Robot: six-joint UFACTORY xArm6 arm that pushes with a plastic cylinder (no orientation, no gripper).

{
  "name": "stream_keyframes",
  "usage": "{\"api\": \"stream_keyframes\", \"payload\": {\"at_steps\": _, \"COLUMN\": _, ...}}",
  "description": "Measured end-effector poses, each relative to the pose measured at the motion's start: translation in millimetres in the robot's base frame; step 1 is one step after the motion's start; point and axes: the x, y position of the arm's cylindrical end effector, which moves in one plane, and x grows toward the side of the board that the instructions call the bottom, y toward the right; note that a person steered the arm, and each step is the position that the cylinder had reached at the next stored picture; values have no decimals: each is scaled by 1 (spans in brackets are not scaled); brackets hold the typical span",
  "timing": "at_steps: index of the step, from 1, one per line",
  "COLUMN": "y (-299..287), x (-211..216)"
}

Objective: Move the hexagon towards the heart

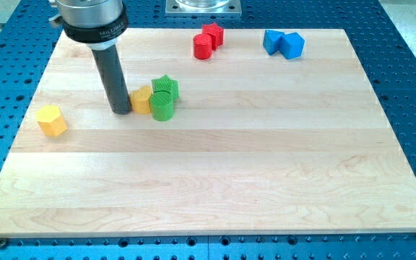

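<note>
Eight small blocks lie on the wooden counter (215,180), all in the upper half of the frame. My tip (121,112) stands in the upper left, touching or just short of the left side of a yellow block (142,100) whose shape I cannot make out from here. Pressed against that block's right side is a green cylinder (162,106), with a green star (166,87) touching it from behind. Well apart, at the far left of the frame, sits the yellow hexagon (51,120), alone. Near the top centre a red cylinder (203,46) rests just beside a red star (213,34). At the upper right, two blue blocks (284,43) touch each other; their shapes are hard to tell. No jaws exist on this rod, so nothing is grasped.
</note>
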Motion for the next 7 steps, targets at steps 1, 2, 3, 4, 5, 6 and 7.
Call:
{"api": "stream_keyframes", "payload": {"at_steps": 1, "y": 14, "x": 18}}
{"api": "stream_keyframes", "payload": {"at_steps": 2, "y": -45, "x": 104}}
{"api": "stream_keyframes", "payload": {"at_steps": 3, "y": -168, "x": 126}}
{"api": "stream_keyframes", "payload": {"at_steps": 4, "y": -166, "x": 101}}
{"api": "stream_keyframes", "payload": {"at_steps": 5, "y": -129, "x": 66}}
{"api": "stream_keyframes", "payload": {"at_steps": 6, "y": -104, "x": 43}}
{"api": "stream_keyframes", "payload": {"at_steps": 7, "y": -110, "x": 31}}
